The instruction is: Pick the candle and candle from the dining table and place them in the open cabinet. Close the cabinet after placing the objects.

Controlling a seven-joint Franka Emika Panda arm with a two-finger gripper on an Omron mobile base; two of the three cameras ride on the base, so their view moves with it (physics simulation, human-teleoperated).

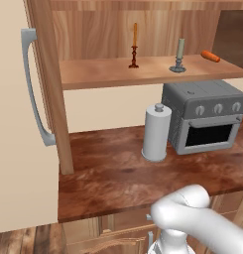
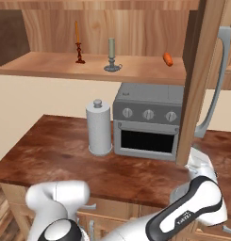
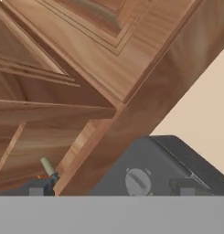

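Jaws stand apart with nothing between them, the gripper (image 3: 111, 192) tilted up at the cabinet door (image 3: 109, 50), whose panelled face runs from about 10 to 1 o'clock in the hand view. Both candles already stand upright on the cabinet shelf (image 1: 108, 74): the orange taper (image 1: 134, 45) at its 12 o'clock, the beige stub (image 1: 179, 55) toward 2. Closing the door looks like the step left, and its long grey handle (image 2: 215, 89) runs vertically, at about 2 o'clock in the right base view.

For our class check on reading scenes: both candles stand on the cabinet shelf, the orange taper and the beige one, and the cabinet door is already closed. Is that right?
Not quite. Both candles do stand on the cabinet shelf, the orange taper and the beige one, but the cabinet door is open, swung out edge-on with its grey handle showing. The right base view shows this plainly.
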